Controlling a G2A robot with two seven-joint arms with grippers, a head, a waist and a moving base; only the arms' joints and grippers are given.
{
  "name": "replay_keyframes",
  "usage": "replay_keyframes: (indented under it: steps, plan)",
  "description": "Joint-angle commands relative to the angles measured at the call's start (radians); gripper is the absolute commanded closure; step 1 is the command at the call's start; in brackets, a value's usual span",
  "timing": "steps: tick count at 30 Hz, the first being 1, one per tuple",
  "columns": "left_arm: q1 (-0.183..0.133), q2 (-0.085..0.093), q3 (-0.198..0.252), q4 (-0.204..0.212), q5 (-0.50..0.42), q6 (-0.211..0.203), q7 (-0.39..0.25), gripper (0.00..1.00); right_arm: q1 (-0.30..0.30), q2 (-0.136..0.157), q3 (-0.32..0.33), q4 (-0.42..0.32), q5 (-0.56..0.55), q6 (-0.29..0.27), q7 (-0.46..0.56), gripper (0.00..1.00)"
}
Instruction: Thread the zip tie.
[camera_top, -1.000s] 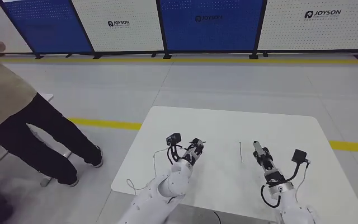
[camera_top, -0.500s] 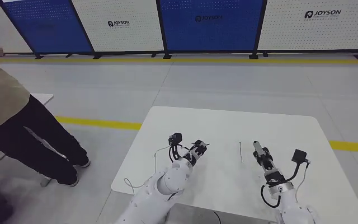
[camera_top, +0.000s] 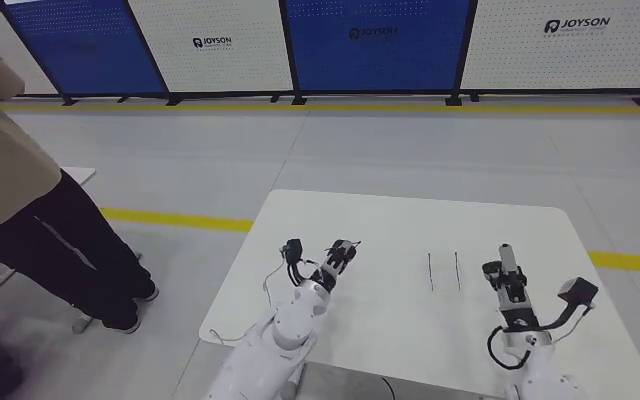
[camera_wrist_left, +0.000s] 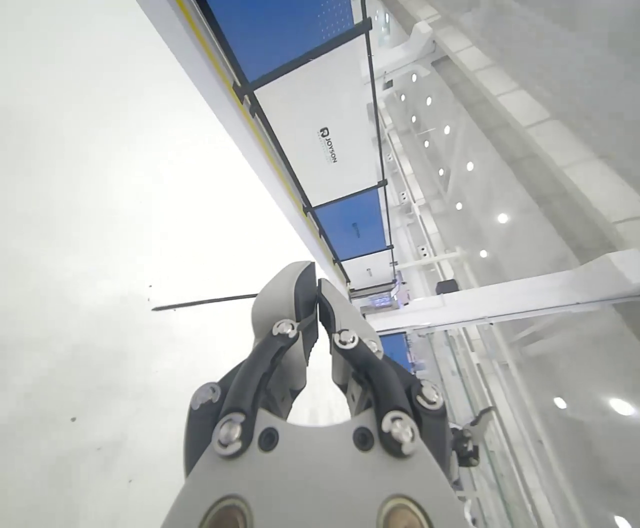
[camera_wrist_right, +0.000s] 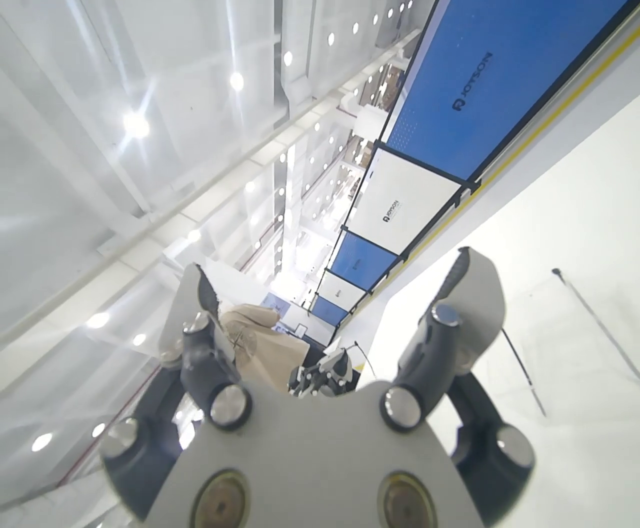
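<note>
Nothing's threaded yet: you've got your left gripper pinched shut on one zip tie toward the table's left edge, your right gripper hanging wide open, and a loose tie plus a second loose tie flat mid-table between them.

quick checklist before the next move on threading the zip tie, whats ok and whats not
1. Left gripper shut on thin black plastic zip tie: ok.
2. Right gripper open and empty: ok.
3. First loose black zip tie and second loose black zip tie lie apart on the white table: ok.
4. Right gripper apart from both loose ties: ok.
5. Which end of the held tie sticks out: cannot tell.
</note>
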Motion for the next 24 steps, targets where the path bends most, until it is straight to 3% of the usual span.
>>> replay_keyframes:
  steps: [1, 24]
  plan:
    - [0.007, 0.001, -0.009, 0.008, -0.027, -0.009, -0.017, 1.0, -0.004, -0.001, 0.005, 0.005, 0.017, 0.0, -0.01, 0.0]
    - [0.007, 0.001, -0.009, 0.013, -0.032, 0.001, -0.036, 1.0, -0.005, -0.001, 0.006, 0.007, 0.019, 0.0, -0.009, 0.0]
